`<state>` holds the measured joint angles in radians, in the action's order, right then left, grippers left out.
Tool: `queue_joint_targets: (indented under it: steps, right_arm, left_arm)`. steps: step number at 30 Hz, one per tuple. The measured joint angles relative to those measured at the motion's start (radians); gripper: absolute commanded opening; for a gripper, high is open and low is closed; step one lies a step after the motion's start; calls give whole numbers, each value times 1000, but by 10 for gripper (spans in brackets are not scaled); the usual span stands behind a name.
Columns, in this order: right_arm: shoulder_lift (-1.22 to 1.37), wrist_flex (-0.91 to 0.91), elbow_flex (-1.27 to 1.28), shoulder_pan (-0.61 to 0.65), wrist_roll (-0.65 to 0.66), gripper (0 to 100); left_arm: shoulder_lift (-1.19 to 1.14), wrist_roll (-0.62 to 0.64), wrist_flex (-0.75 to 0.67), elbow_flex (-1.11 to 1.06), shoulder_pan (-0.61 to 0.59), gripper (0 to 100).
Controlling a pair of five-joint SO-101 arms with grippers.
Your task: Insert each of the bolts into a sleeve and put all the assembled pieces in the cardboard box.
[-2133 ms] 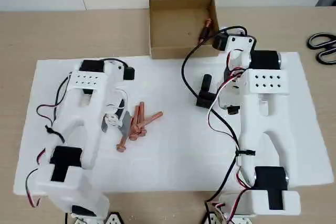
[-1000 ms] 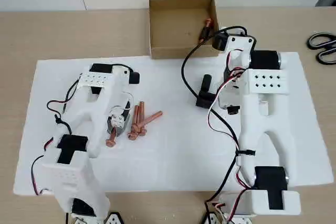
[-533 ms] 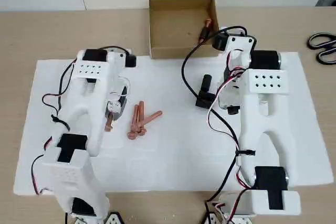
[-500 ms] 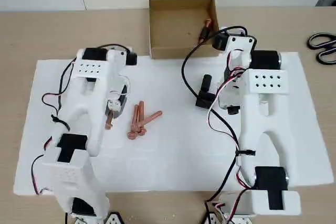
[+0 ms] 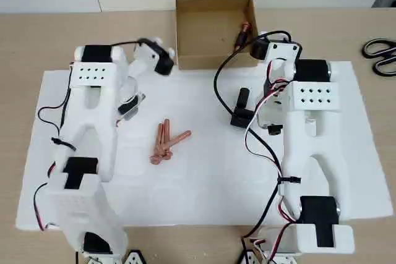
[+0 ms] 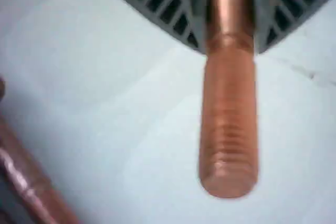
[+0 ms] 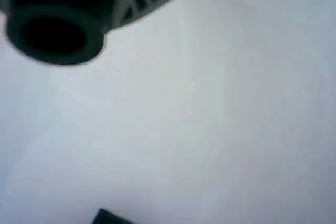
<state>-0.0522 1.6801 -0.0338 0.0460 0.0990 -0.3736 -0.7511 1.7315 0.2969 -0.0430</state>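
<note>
At the left, we see the left arm folded forward over the white foam sheet (image 5: 204, 183). Its wrist is turned toward the near left corner of the open brown cardboard box (image 5: 180, 29). The left gripper (image 5: 129, 104) hangs low over the sheet, left of the loose bolts. In its wrist view the left gripper (image 6: 229, 45) is clamped on a copper-coloured threaded bolt (image 6: 228, 129), grey ribbed jaws pressing both sides of the shank. The threaded end sticks out free above the sheet.

Toward the middle, a small cluster of loose copper bolts (image 5: 166, 141) lies on the sheet between the two arms, well apart from both. One of them (image 6: 21, 182) shows at the edge of the left wrist view. Behind them the box stands on the light wooden table (image 5: 62, 35), touching the sheet's far edge. A copper bolt with a dark sleeve on it (image 5: 243, 34) leans against the box's right wall.

To the right, the right arm is bent back on itself, its wrist beside the box's right front corner. The right gripper (image 5: 257, 115) grips a black tubular sleeve (image 7: 52, 35), whose open end faces the camera. A second black tubular piece (image 5: 243, 97) stands just beside it. Black-handled scissors (image 5: 380, 54) lie at the table's far right edge.
</note>
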Motion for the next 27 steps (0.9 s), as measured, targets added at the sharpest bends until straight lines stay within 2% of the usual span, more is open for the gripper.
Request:
queue_joint_targets:
  steps: [5,8,27]
  right_arm:
    - [0,0,0,0,0,4]
    - [0,0,0,0,0,4]
    - [0,-32,41,0,0,4]
  left_arm:
    - [0,-381,0,0,-5,6]
    - [-2,-529,0,0,-3,6]
    - [-219,-569,-310,2,60,6]
